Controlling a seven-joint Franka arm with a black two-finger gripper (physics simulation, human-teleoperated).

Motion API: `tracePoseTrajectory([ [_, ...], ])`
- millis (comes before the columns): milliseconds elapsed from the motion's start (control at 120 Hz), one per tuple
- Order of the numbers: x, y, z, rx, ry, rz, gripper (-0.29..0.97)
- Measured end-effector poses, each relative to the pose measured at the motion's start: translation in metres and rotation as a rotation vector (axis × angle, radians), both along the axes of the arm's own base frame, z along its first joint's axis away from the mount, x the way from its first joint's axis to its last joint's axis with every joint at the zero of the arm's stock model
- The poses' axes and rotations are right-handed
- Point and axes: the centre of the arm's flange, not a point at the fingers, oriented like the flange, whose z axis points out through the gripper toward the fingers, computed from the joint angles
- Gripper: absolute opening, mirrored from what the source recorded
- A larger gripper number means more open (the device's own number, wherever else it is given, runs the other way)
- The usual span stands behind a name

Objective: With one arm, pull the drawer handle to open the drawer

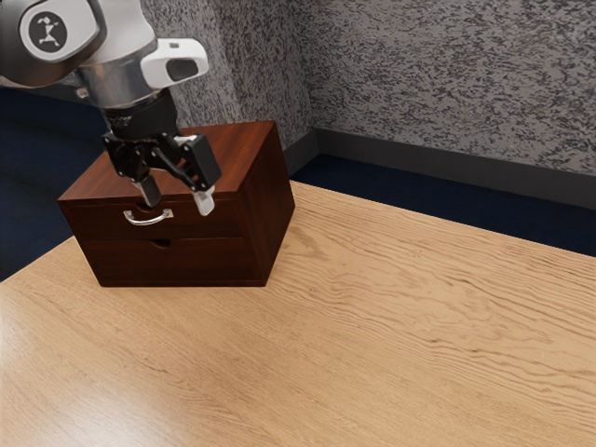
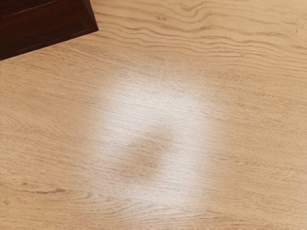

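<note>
I have the gripper [image 1: 177, 197] hanging in front of the dark wooden cabinet [image 1: 244, 177], which sits toward the far side of the table [image 1: 391, 326] at the exterior view's left. The jaws stand wide with nothing between them. One finger is dark, the other white-tipped.

The drawer [image 1: 102, 222] I want is the upper one. Its front looks flush with the cabinet face, so I judge it not yet opened. Its metal handle [image 1: 149, 217] lies just below the gripper and a little toward the exterior view's left, right under the dark finger and apart from it. The handle's long axis runs level along the drawer front, and my jaws seem to spread roughly along that same line rather than across it. I judge that I need a short drop and a small shift to the exterior view's left. In the wrist view the cabinet's corner [image 2: 43, 24] sits beside bare tabletop.
</note>
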Motion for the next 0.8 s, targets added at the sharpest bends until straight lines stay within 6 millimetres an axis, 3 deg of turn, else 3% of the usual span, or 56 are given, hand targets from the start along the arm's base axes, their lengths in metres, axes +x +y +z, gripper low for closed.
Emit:
tracePoseTrajectory([
  [158,-0.003,-0.019,0.007,0.015,-0.024,-0.071,0.65],
  [800,0.0,-0.02,0.006,0.013,-0.036,-0.153,0.65],
])
